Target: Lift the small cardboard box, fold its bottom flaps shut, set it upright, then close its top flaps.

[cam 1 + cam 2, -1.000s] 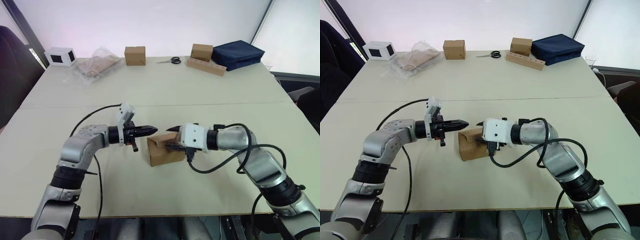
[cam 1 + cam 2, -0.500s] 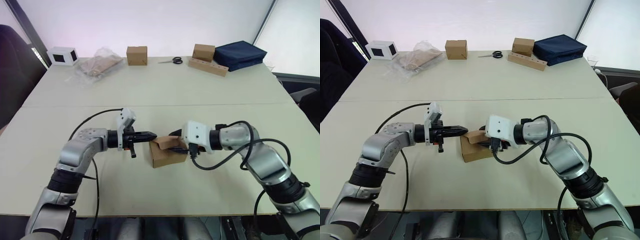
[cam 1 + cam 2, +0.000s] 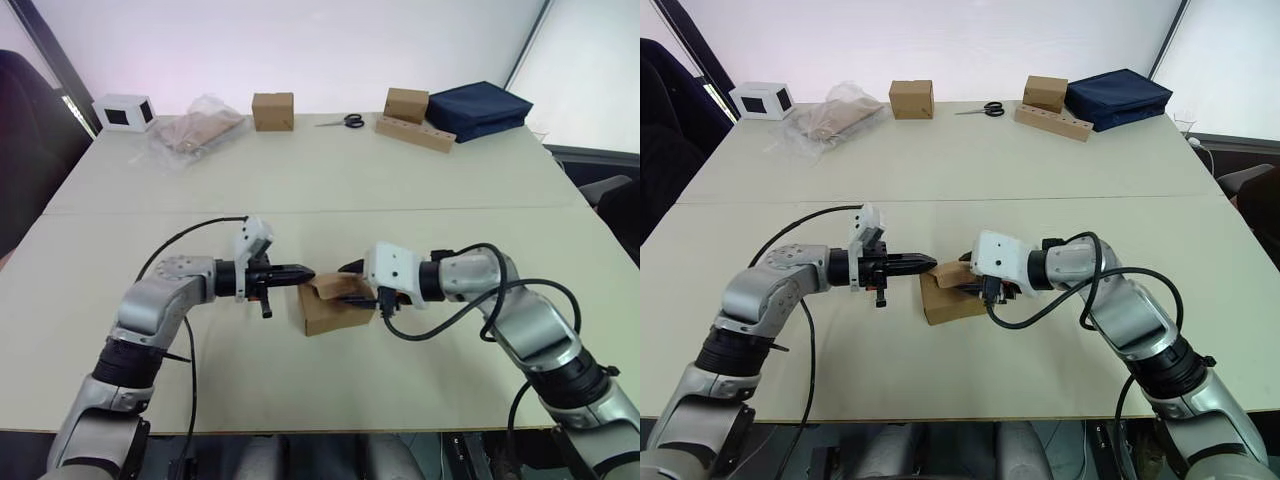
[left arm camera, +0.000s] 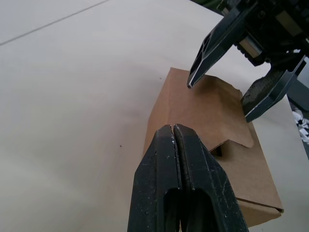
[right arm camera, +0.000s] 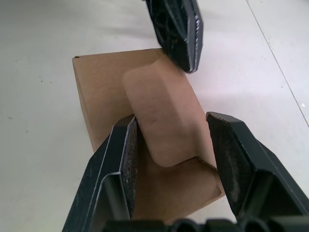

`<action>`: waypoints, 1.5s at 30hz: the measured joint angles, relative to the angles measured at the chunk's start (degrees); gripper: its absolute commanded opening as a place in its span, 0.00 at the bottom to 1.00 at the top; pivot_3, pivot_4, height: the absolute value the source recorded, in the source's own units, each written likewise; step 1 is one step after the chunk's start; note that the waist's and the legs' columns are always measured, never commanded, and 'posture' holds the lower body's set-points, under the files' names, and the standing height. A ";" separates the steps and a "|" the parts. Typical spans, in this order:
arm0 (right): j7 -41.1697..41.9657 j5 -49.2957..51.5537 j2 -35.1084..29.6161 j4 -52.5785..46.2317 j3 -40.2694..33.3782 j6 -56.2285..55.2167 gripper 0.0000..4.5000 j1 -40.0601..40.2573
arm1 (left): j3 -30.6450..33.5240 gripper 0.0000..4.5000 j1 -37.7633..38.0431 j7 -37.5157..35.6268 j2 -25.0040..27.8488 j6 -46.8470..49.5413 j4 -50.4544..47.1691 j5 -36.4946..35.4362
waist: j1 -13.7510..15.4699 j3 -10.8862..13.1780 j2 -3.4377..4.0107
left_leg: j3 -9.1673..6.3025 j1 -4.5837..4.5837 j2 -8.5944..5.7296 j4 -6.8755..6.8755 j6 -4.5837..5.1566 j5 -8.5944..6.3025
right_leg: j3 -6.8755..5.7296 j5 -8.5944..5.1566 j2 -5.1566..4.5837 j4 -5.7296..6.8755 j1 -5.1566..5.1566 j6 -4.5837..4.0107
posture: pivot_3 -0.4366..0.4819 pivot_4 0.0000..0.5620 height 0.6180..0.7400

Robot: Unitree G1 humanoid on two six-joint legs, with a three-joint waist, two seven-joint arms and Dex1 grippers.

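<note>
**Two pincers meet over the small box**

Both arms reach inward with bent elbows, forearms roughly level above the pale beige worktop (image 3: 330,190), and their tips converge on the small plain brown cardboard box (image 3: 332,312) near the worktop's front middle. The box sits on the worktop, its top flaps not yet flat: one rounded flap arches up across the opening, seen in the right wrist view.

The left pincer (image 3: 303,273) points sideways toward the box, its two black fingers pressed together with nothing between them; in the left wrist view its tip sits at the box's upper near edge, though contact cannot be judged. The right pincer (image 5: 178,145) has its fingers spread apart, straddling the raised flap, one finger (image 5: 123,159) alongside the flap's edge.

Along the worktop's far edge, well apart from the arms, stand a white box with a dark window (image 3: 122,111), a clear plastic bag (image 3: 192,128) holding brown cardboard pieces, a closed brown cardboard box (image 3: 272,110), black-handled scissors (image 3: 342,121), another brown box (image 3: 404,104) resting on a flat cardboard slab (image 3: 414,132), and a folded navy fabric bag (image 3: 478,108).
</note>
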 measured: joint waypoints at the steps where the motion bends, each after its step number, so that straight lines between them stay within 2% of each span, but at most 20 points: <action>1: 0.10 0.82 0.00 -0.30 -0.34 0.60 0.51 0.08 | -0.05 0.00 0.06 0.04 -0.02 -0.23 -0.06 0.21 | 0.01 0.00 0.00 | 0.00 0.00 0.00 0.00 0.00 0.00 | 0.00 0.00 0.00 0.00 0.01 0.00 | 0.48 0.27 1.00; 5: 0.65 6.37 0.21 -1.95 -4.48 4.54 0.51 -0.79 | -0.14 0.00 0.43 0.30 -0.36 -1.34 -0.11 0.60 | 0.11 0.00 0.00 | -0.01 0.00 0.00 0.00 0.00 0.00 | 0.00 0.00 -0.01 0.00 0.01 0.00 | 0.48 0.27 1.00; 8: 0.62 6.80 -0.40 -1.90 -5.19 4.24 0.51 -2.20 | -0.11 0.00 0.46 0.64 -0.85 -1.34 -0.11 0.58 | 0.23 0.00 0.00 | 0.00 0.00 0.00 0.00 0.01 0.00 | -0.02 0.00 0.00 -0.02 0.03 0.00 | 0.48 0.27 1.00; 17: 1.16 0.08 -2.40 0.62 0.37 -3.95 0.51 -2.04 | 1.16 0.00 0.40 2.16 -1.91 1.87 -0.14 -1.51 | 0.05 0.00 0.00 | 0.02 0.00 0.00 0.00 0.01 0.00 | -0.02 0.00 0.00 -0.03 0.01 0.00 | 0.48 0.27 1.00; 27: -0.06 -4.34 -1.52 4.12 1.50 -8.99 0.51 -2.58 | 1.16 0.00 0.40 2.41 -1.83 2.60 -0.30 -2.14 | 0.03 0.00 0.00 | 0.01 0.00 0.00 0.00 -0.01 0.00 | -0.02 0.00 0.00 -0.03 0.01 0.00 | 0.48 0.27 1.00; 45: -0.63 -8.23 0.68 5.36 1.83 -10.89 0.51 -2.58 | 0.11 0.00 0.50 1.83 -0.57 -0.23 -0.94 -0.26 | 0.01 0.00 0.00 | 0.01 0.00 0.00 0.00 -0.03 0.02 | -0.02 0.00 0.00 -0.02 0.01 0.00 | 0.48 0.27 1.00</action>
